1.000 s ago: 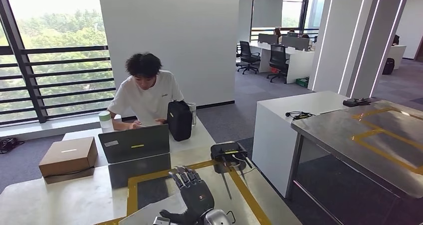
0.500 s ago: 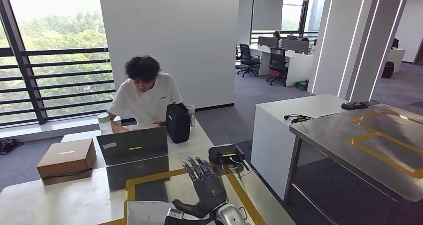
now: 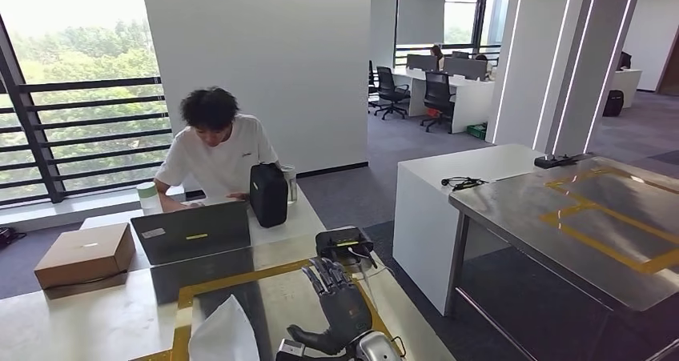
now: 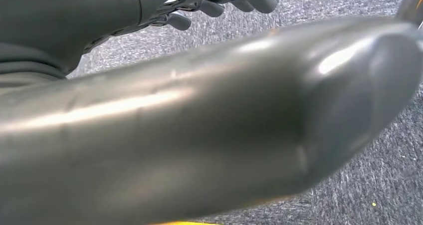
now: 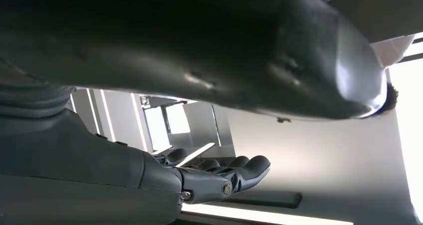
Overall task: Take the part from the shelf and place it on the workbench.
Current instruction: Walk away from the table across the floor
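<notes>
A white flat part (image 3: pixel 223 334) stands tilted up into a peak at the near edge of the table with a yellow taped outline (image 3: pixel 240 277). My right hand (image 3: pixel 339 310) is raised just right of it, fingers straight and apart, thumb reaching toward the part with a narrow gap between them. In the right wrist view the right hand (image 5: pixel 219 177) holds nothing, and a white corner (image 5: pixel 396 46) shows past the thumb. My left hand (image 4: pixel 219 0) hangs over grey carpet with loosely bent fingers and nothing in it.
A person (image 3: pixel 212 149) sits behind a laptop (image 3: pixel 192 231) across the table. Also on the table are a black bag (image 3: pixel 268 194), a cardboard box (image 3: pixel 84 254) and a black device (image 3: pixel 343 242). A steel bench with yellow tape (image 3: pixel 584 217) stands to the right, across a carpeted aisle.
The whole picture has shifted left, so the camera has moved. My right hand has moved slightly to the right. The white part, flat before, now tips up into a peak.
</notes>
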Controlling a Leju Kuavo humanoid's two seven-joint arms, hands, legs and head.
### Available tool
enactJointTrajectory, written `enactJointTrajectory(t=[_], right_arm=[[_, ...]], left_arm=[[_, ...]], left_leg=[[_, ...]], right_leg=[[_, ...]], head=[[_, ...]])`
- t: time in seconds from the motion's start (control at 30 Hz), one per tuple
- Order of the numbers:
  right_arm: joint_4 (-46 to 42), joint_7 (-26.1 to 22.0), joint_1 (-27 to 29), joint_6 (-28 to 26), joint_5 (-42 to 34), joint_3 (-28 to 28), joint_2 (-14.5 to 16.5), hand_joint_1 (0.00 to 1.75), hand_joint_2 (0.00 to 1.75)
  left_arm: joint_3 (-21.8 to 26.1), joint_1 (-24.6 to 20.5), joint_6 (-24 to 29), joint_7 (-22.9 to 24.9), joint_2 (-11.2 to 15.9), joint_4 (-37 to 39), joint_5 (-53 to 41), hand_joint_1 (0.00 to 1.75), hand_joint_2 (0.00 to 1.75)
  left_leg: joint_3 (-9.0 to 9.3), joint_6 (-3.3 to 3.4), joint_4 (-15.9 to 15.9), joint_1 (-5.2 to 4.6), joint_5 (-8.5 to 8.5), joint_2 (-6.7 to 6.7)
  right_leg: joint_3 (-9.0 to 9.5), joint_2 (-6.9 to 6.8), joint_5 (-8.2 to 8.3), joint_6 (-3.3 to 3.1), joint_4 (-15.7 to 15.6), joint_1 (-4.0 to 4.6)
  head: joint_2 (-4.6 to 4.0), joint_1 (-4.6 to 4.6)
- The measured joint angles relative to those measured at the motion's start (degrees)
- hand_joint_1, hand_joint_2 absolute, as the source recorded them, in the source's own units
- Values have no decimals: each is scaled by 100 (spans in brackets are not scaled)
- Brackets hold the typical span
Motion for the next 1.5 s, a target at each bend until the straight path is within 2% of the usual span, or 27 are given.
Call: enactJointTrajectory(t=[0.07,0.1,0.17,0.2,0.27,0.33,0.37,0.4,0.43,0.53,0.6,0.7,0.77,0.83,0.87,0.9,0.93,1.0,1.07,1.1,1.2,1.23,1.3,1.37,1.4,1.43,1.5], right_arm=[[-22,5,-33,31,-1,-3,-52,0,0],[-29,9,-53,53,-3,-5,-77,0,0],[-33,12,-92,89,-21,-7,-125,0,0],[-33,12,-109,94,-35,-9,-150,0,0],[-33,6,-141,79,-68,-30,-198,0,0],[-33,1,-149,48,-94,-65,-222,0,0],[-33,-2,-141,30,-100,-83,-228,0,0],[-33,-8,-133,4,-104,-95,-231,0,0],[-35,-13,-129,-25,-107,-104,-231,0,0],[-63,6,-161,-120,-102,-120,-192,0,0],[-79,42,-206,-144,-63,-128,-130,0,0],[-81,78,-333,-108,31,-132,47,0,0],[-80,74,-428,-102,60,-132,196,0,0],[-79,68,-490,-117,82,-132,329,0,0],[-79,72,-503,-126,98,-132,391,0,0],[-79,78,-510,-131,115,-132,445,0,0],[-79,81,-518,-132,129,-132,493,0,0],[-79,80,-561,-130,136,-132,575,0,0],[-79,78,-635,-129,136,-134,653,0,0],[-79,81,-669,-130,137,-136,692,0,0],[-78,128,-704,-156,176,-137,776,0,0],[-78,152,-703,-190,208,-137,786,0,0],[-77,186,-698,-292,279,-137,791,0,0],[-77,197,-681,-391,327,-137,793,0,0],[-77,189,-667,-431,334,-139,793,0,0],[-77,173,-657,-469,339,-143,792,0,0],[-78,133,-673,-533,345,-167,787,0,0]], left_arm=[[0,-1,-7,-36,2,0,0,0,131],[1,3,-13,-48,4,0,0,0,175],[2,16,-34,-57,7,1,-10,0,175],[2,19,-49,-58,9,1,-24,0,175],[2,25,-71,-54,19,1,-64,0,175],[2,35,-79,-52,40,-1,-98,0,175],[2,38,-84,-55,48,-1,-108,0,175],[2,39,-98,-69,57,-1,-110,0,175],[2,39,-115,-93,68,-1,-98,0,175],[3,34,-175,-219,99,-2,-17,0,175],[11,19,-241,-302,134,-3,100,0,175],[97,-8,-324,-366,210,-5,358,0,175],[167,-12,-322,-366,274,-5,452,0,175],[223,-7,-279,-362,354,-7,485,0,175],[250,-3,-253,-365,398,-9,496,0,175],[278,-1,-232,-377,443,-11,508,0,175],[303,-1,-218,-396,487,-14,519,0,175],[330,-9,-179,-431,577,-25,522,0,175],[336,-19,-131,-432,655,-38,505,0,175],[337,-22,-110,-426,692,-43,495,0,175],[339,-20,-70,-413,784,-56,459,0,175],[339,-21,-61,-401,807,-61,439,0,175],[339,-23,-55,-361,846,-69,389,0,175],[339,-23,-51,-328,868,-74,357,0,175],[339,-26,-44,-313,875,-74,350,0,175],[339,-33,-33,-296,880,-74,343,0,175],[339,-68,-5,-256,884,-74,308,0,175]], left_leg=[[234,47,-456,-47,116,-1],[229,61,-488,-66,122,-2],[210,129,-509,-69,200,-4],[193,172,-526,-63,247,-2],[125,247,-550,-47,344,8],[16,285,-543,-58,420,11],[-38,289,-536,-64,454,12],[-91,287,-529,-69,487,12],[-138,279,-520,-72,518,10],[-224,223,-504,-77,600,10],[-244,151,-513,-72,660,14],[-293,29,-505,-61,685,15],[-420,-44,-195,-56,374,6],[-631,-110,493,-47,-113,0],[-701,-137,806,-42,-261,0],[-698,-158,968,-35,-297,0],[-592,-174,922,-25,-222,1],[-107,-198,266,6,14,2],[316,-152,-375,-4,92,-32],[385,-104,-513,-16,71,-51],[289,81,-530,-28,149,-55],[245,138,-537,-25,200,-44],[134,217,-544,-24,322,-27],[-13,246,-536,-42,435,-25],[-85,252,-530,-56,487,-24],[-153,256,-524,-71,537,-23],[-263,257,-516,-101,631,-20]], right_leg=[[-14,-2,42,61,-2,17],[-17,-4,68,100,-14,20],[-24,-8,109,180,-41,-1],[-50,-13,55,214,-1,-9],[-219,-23,-302,261,415,-18],[-478,-25,-770,289,1171,-15],[-546,-25,-894,295,1450,-15],[-514,-25,-908,291,1531,-13],[-359,-25,-825,277,1375,-10],[417,-30,-500,173,228,35],[580,-32,-439,98,-84,84],[511,-32,-310,-18,-144,72],[440,-35,-195,-96,-197,32],[325,-35,-101,-131,-198,32],[261,-36,-53,-128,-194,31],[197,-38,-6,-120,-191,29],[133,-40,41,-106,-185,25],[14,-45,121,-56,-151,12],[-77,-45,192,14,-108,11],[-100,-43,228,50,-97,16],[-146,-31,292,155,-97,13],[-199,-32,180,184,-7,6],[-392,-36,-311,222,510,0],[-586,-37,-774,234,1255,8],[-600,-37,-841,224,1486,16],[-517,-37,-791,199,1521,29],[-37,-35,-529,95,970,82]], head=[[0,7],[0,10],[0,13],[0,19],[0,36],[0,50],[0,52],[0,55],[0,58],[0,57],[0,59],[0,62],[0,41],[0,24],[0,19],[0,17],[0,14],[0,13],[0,14],[0,19],[0,31],[0,34],[0,45],[0,53],[0,56],[0,58],[0,62]])
